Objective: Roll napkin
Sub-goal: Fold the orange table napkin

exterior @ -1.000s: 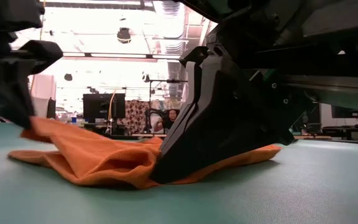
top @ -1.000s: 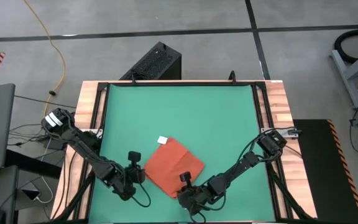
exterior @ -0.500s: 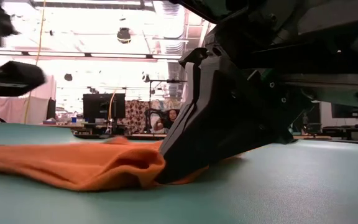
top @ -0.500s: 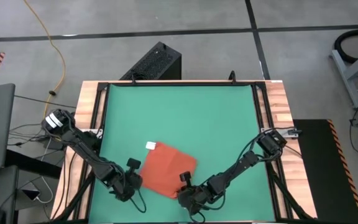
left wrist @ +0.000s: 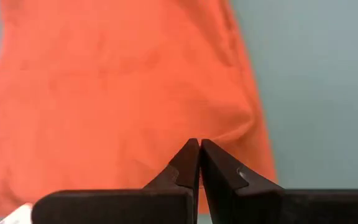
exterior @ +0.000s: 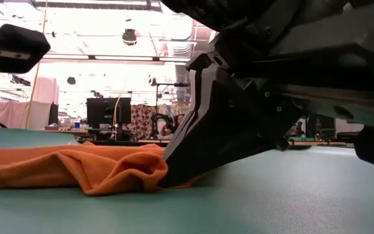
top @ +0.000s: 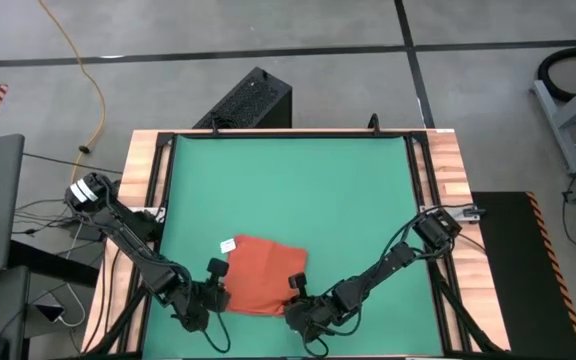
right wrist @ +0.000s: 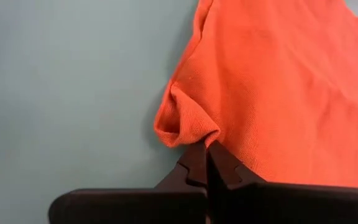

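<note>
Since one second ago, napkin [top: 260, 273] has shifted left and flattened on table [top: 348, 200]. Right gripper [right wrist: 207, 163] fingers pinch its bunched corner; left gripper [left wrist: 199, 163] fingers are closed, holding nothing.

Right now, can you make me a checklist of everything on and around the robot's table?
Surface: green mat with a wooden border.
Job's things: orange-red napkin, rumpled, lying near the front edge; white tag at its left corner.
Clutter: nothing seen on the mat.
Grippers: left tool shut, tip over the napkin's edge; right tool shut on a pinched fold of the napkin.
Cables: yellow cord on the floor; wires beside the table's left side.
Surroundings: black box behind the table, grey floor.
</note>
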You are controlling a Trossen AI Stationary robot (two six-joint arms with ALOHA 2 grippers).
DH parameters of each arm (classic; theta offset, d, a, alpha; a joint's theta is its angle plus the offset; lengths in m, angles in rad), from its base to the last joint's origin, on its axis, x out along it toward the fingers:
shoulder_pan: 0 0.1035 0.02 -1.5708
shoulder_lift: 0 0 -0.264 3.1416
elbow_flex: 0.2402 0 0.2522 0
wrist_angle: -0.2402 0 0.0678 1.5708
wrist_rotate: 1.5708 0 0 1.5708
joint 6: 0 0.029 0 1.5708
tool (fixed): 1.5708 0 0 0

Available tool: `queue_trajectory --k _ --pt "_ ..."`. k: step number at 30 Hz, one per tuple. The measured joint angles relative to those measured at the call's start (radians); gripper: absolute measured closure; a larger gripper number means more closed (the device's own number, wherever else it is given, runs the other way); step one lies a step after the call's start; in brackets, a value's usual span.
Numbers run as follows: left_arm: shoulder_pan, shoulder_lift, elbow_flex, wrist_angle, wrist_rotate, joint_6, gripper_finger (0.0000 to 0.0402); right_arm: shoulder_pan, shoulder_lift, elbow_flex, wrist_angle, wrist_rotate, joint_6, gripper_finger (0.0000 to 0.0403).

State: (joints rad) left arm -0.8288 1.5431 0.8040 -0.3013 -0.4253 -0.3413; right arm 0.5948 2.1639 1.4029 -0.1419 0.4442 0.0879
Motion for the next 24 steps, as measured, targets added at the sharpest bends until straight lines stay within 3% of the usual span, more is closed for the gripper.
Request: queue_trajectory --k 8,11,15,20,22,24 --pt "-0.027 -0.004 -0.001 0.047 0.280 -0.012 0.0397 0.038 0.000 0.000 -0.021 0.001 -0.054 0.0396" --pt "-0.039 -0.004 -0.001 0.054 0.297 -0.022 0.0397 0.033 0.000 0.000 -0.022 -0.002 -0.053 0.0396" --pt "-0.039 -0.004 -0.001 0.052 0.221 0.041 0.0397 0.030 -0.001 0.000 -0.022 -0.008 -0.054 0.0396" --pt "-0.017 0.004 -0.028 0.134 -0.154 0.124 0.0397 0.033 -0.001 0.000 -0.024 -0.012 -0.063 0.0396" --pt "0.005 0.019 -0.065 0.193 -0.155 0.152 0.0397 0.040 -0.001 0.000 -0.024 -0.010 -0.067 0.0396" --pt "0.035 0.040 -0.096 0.242 -0.060 0.156 0.0397 0.047 -0.001 0.000 -0.024 -0.008 -0.076 0.0396"
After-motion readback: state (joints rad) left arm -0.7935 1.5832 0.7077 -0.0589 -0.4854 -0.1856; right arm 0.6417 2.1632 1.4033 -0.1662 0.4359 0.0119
